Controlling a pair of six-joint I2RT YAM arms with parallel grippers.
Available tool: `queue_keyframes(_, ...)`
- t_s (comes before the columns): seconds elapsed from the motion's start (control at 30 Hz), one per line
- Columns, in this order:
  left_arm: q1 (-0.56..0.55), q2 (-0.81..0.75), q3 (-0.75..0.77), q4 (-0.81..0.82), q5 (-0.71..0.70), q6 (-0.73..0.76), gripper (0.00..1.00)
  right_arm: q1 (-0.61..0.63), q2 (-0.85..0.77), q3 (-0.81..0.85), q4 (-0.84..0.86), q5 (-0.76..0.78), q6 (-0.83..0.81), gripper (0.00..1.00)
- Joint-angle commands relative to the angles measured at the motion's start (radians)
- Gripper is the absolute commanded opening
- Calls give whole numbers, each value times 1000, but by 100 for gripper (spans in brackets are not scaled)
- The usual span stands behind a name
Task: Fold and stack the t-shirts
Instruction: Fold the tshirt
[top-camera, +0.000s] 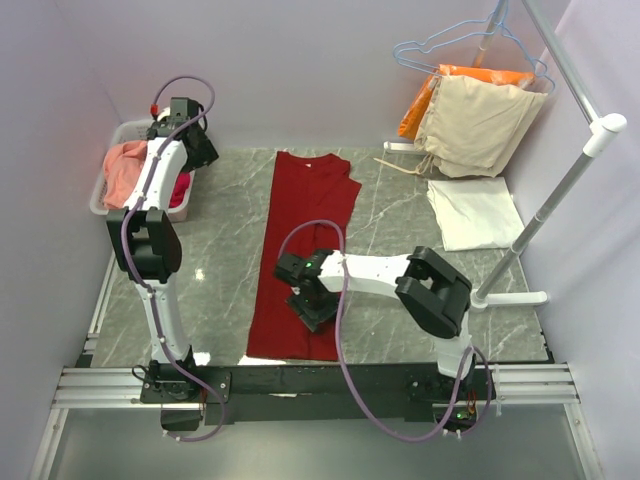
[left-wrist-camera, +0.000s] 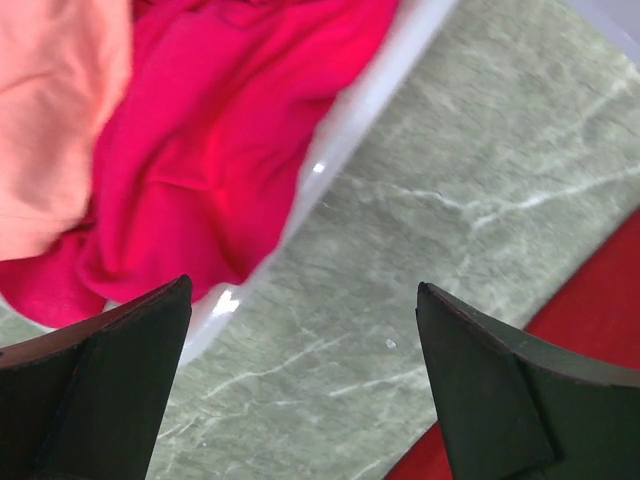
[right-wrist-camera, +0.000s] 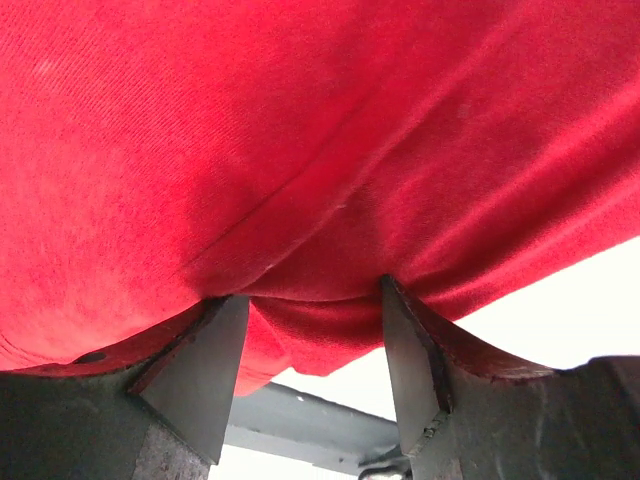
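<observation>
Cloth of the dark red t-shirt (top-camera: 305, 215), soft and finely ribbed, sits loose between the right gripper's part-open fingers at its near end. Far left, the left gripper (left-wrist-camera: 305, 300) gapes wide beside the plastic basket (left-wrist-camera: 350, 110).

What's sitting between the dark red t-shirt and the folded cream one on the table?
Nothing: the top external view shows only bare marble table between the dark red t-shirt and the cream t-shirt.

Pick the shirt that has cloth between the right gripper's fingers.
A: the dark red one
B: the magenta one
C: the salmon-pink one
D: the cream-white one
A: in the right wrist view, cloth of the dark red t-shirt is bunched between the fingers of the right gripper, and from above that gripper sits on the lower part of the same shirt.
</observation>
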Motion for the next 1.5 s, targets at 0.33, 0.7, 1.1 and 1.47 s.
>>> queue_keyframes(0.33, -139, -87, -75, 91, 133, 84, 100, -38, -238, -156, -49, 84, 143, 62)
queue_keyframes(0.7, -438, -24, -226, 156, 179, -109, 100, -119, -381, 93, -164, 318, 349, 63)
queue_keyframes(1.1, -595, 197, -43, 62, 113, -154, 99, -406, -490, 7, -112, 253, 418, 61)
queue_keyframes(1.47, -598, 438, 179, -44, -74, -180, 100, -426, -464, -30, -75, 187, 419, 60)
